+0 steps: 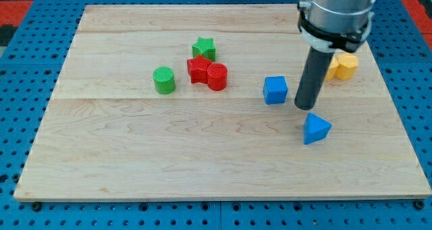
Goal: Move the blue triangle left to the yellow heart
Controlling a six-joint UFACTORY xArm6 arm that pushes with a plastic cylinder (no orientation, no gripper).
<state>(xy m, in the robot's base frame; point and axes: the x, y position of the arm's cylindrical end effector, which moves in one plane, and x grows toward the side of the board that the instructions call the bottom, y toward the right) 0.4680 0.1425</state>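
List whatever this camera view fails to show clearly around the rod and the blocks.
- Yellow block: camera view, its left part is hidden behind the arm, so its shape cannot be told.
- My tip: whether it touches the blue triangle just below it cannot be told.
- Arm: cut off by the view's top edge.
- Red blocks: bunched together, shapes unclear.

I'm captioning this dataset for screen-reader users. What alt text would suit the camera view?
A dark rod's tip rests on a wooden board, just above a blue triangle and right of a blue cube. A yellow block sits partly behind the rod. Left of centre cluster a green cylinder, a green star and two red blocks.
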